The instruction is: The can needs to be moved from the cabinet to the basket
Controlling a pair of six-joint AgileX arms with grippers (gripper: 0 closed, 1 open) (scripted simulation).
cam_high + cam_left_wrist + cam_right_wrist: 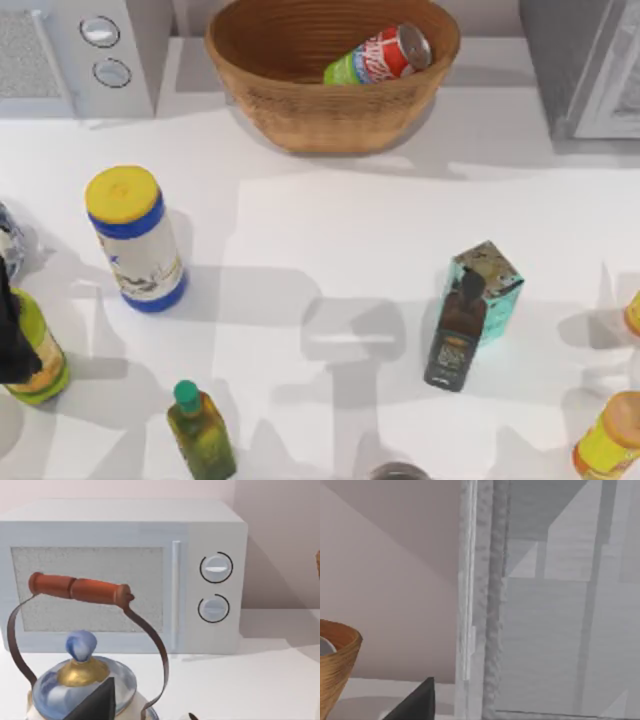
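At the near edge of the white table (330, 250) stands a green bottle (202, 432) with a green cap, and at the near right corner an orange and yellow bottle (612, 436). Near the left edge a dark part of the left arm (14, 335) overlaps a yellow-green bottle (42, 360). The left gripper's fingers I cannot tell as open or closed; in the left wrist view a dark fingertip (97, 702) shows just over a blue and white kettle (82, 685) with a gold collar and a red-brown handle.

A little farther in, on the right, a dark brown bottle (458, 330) leans against a teal carton (490, 290). On the left stands a tall cylinder (135, 238) with a yellow lid and blue bands.

At the far side, in the middle, sits the wicker basket (330, 110). The can (380, 55) lies tilted inside it, against the right part of the inner wall, silver top pointing to the far right. To the far left is the grey appliance (75, 55) with two round knobs. At the far right corner is the cabinet (585, 65). The right wrist view looks close at the cabinet's door edge, with the basket's rim beside it and a dark fingertip (415, 702) low down; whether the right gripper is open I cannot tell.
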